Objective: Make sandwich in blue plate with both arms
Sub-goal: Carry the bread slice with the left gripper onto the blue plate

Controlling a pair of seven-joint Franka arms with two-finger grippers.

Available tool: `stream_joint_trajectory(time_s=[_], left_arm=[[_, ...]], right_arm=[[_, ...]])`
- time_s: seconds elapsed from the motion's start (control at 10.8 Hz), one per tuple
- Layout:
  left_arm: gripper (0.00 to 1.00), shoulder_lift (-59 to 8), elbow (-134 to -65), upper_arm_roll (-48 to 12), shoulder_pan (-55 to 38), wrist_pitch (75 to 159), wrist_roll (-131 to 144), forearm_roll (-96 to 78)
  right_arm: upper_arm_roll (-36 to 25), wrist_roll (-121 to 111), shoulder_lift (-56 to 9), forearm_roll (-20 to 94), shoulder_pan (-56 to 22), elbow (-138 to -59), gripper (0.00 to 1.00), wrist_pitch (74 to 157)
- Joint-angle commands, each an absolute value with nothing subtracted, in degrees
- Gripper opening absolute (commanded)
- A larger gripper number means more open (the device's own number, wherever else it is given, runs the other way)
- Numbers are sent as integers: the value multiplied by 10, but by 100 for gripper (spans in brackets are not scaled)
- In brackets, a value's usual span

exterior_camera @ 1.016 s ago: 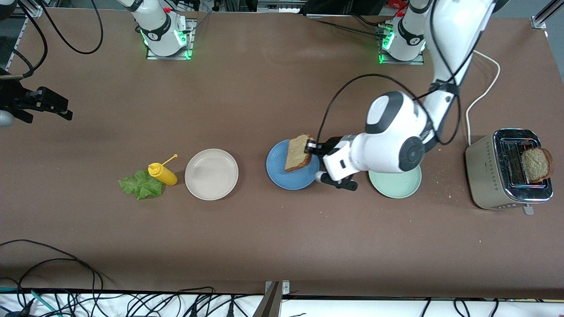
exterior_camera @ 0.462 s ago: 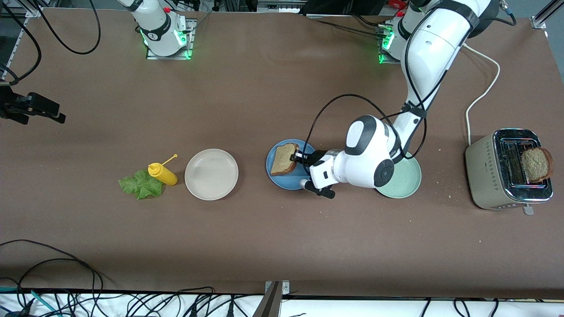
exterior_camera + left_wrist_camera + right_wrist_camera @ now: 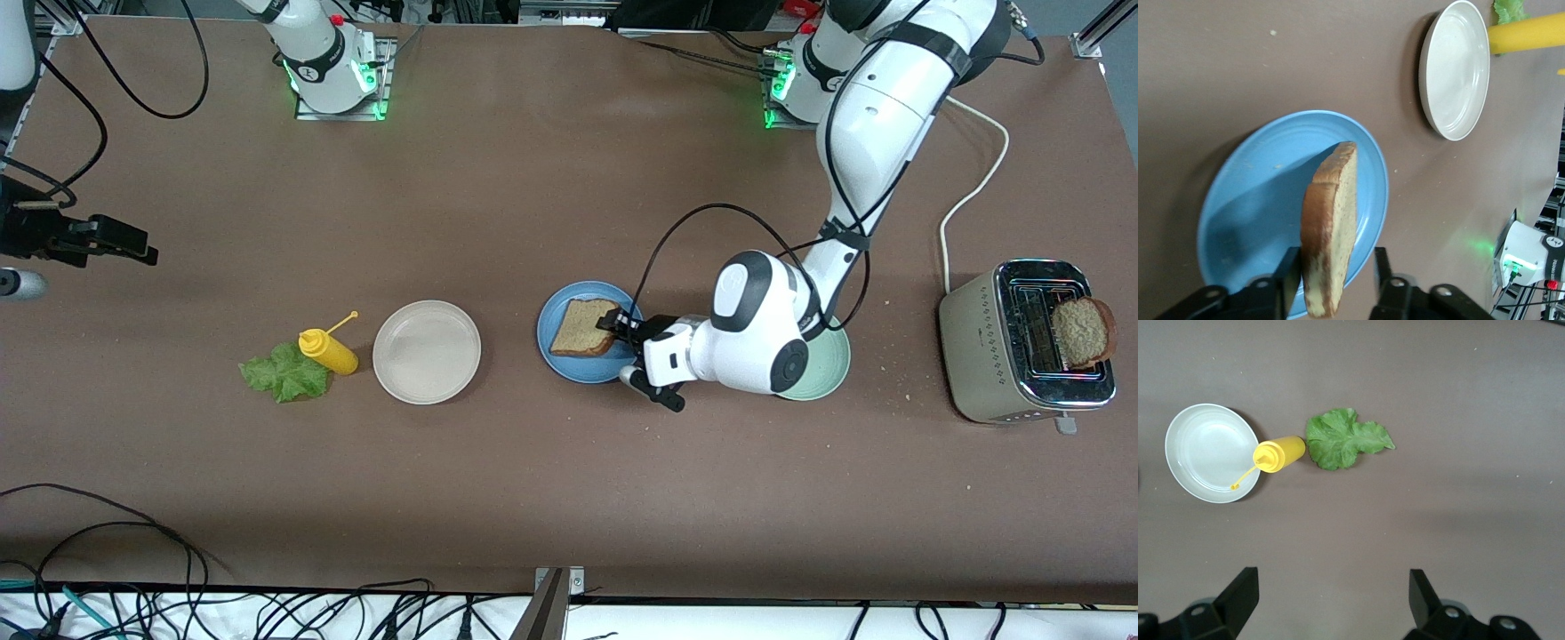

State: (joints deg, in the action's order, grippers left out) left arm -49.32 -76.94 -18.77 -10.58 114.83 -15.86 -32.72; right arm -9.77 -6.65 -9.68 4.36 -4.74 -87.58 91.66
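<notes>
The left hand (image 3: 615,332) is low over the blue plate (image 3: 560,360). It is letting go of one slice of brown bread (image 3: 582,327), its two black fingers (image 3: 1288,277) opening. In the left wrist view the slice (image 3: 1330,227) stands on its edge, tilted over the blue plate (image 3: 1245,220). I cannot tell if the bread touches the plate.

A pale green plate (image 3: 822,369) lies under the left arm, just beside the blue plate toward the left arm's end of the table (image 3: 569,480). The arm hides most of it. Past that, at the same end of the table, stands a silver toaster (image 3: 1022,356). A second slice of bread (image 3: 1080,332) sticks out of one of its slots. A white cord (image 3: 973,196) runs from the toaster toward the left arm's base. Small crumbs lie on the table near the toaster.

Toward the right arm's end from the left hand lies a beige plate (image 3: 427,351). It is near the blue plate but not touching. Next comes a yellow squeeze bottle (image 3: 329,349), lying on its side. It rests on the edge of a green lettuce leaf (image 3: 284,373).

The right hand (image 3: 107,240) hangs in the air over the right arm's end of the table. It is well apart from the lettuce. Its fingers (image 3: 1238,593) are spread wide and hold nothing. In the right wrist view the lettuce leaf (image 3: 1345,440), the yellow bottle (image 3: 1279,453) and the beige plate (image 3: 1208,453) lie below it.
</notes>
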Motion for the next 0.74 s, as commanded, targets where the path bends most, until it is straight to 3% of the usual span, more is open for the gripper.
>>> stream_joint_trajectory(time_s=[0.0, 0.28, 0.65], left_arm=[[100, -457, -775, -190, -61, 1095, -183, -262], [100, -413, -772, -189, -19, 1043, -184, -190], [100, -322, -773, -186, 17, 999, -181, -53]], right_arm=[[-97, -77, -154, 54, -48, -850, 100, 920], [-95, -83, -230, 54, -50, -802, 100, 943], [-95, -108, -332, 56, -50, -808, 100, 1090]])
